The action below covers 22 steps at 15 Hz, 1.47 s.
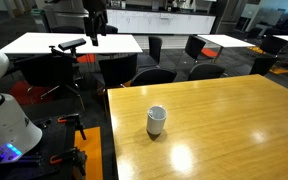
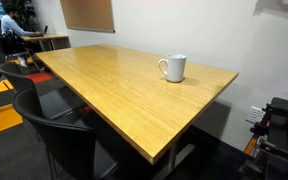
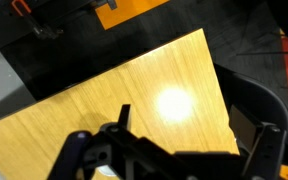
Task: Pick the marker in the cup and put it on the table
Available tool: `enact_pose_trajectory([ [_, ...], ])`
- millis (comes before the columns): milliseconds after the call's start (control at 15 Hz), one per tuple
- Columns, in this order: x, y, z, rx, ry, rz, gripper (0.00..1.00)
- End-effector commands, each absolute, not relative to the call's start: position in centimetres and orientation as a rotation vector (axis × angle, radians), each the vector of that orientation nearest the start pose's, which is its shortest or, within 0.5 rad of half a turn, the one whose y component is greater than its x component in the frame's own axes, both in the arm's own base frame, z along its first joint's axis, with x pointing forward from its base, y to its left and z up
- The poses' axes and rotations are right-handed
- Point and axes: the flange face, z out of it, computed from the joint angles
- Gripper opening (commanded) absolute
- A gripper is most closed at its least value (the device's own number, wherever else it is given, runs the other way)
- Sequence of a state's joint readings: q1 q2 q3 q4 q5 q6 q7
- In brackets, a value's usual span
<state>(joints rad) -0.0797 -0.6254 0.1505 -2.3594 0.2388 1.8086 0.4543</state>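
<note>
The white cup (image 1: pixel 156 120) stands upright on the yellowish-wood table (image 1: pixel 224 110), near its left edge in this exterior view. It also shows in an exterior view (image 2: pixel 173 67) near the table's far right corner, with a small handle on its left. I cannot make out the marker in any view. My gripper (image 1: pixel 96 22) hangs high above the scene, well behind the cup. In the wrist view the gripper (image 3: pixel 196 130) is open and empty, high over the table (image 3: pixel 134 95) near its corner. A white bit at the bottom edge may be the cup.
Black chairs (image 1: pixel 154 75) stand along the table's far side. White-topped tables (image 1: pixel 69 43) stand behind. A camera on a tripod (image 1: pixel 69 47) stands beside the robot base (image 1: pixel 4 110). A black chair (image 3: pixel 249 105) sits past the table corner.
</note>
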Motion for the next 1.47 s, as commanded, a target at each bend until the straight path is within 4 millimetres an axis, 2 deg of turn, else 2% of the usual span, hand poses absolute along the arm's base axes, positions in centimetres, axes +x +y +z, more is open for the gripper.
enact_pose_trajectory([
  [0, 38.5, 2.5, 55.7, -2.923, 0.825, -0.133, 1.00],
  [600, 42.2, -4.0, 53.3, -3.000, 0.911, -0.257, 1.00],
  [1067, 44.7, -8.7, 50.9, -2.916, 1.029, -0.269, 1.00],
  [1133, 43.6, -7.5, 51.1, -2.939, 0.998, -0.270, 1.00],
  [1400, 44.3, -8.5, 50.5, -2.928, 1.022, -0.249, 1.00],
])
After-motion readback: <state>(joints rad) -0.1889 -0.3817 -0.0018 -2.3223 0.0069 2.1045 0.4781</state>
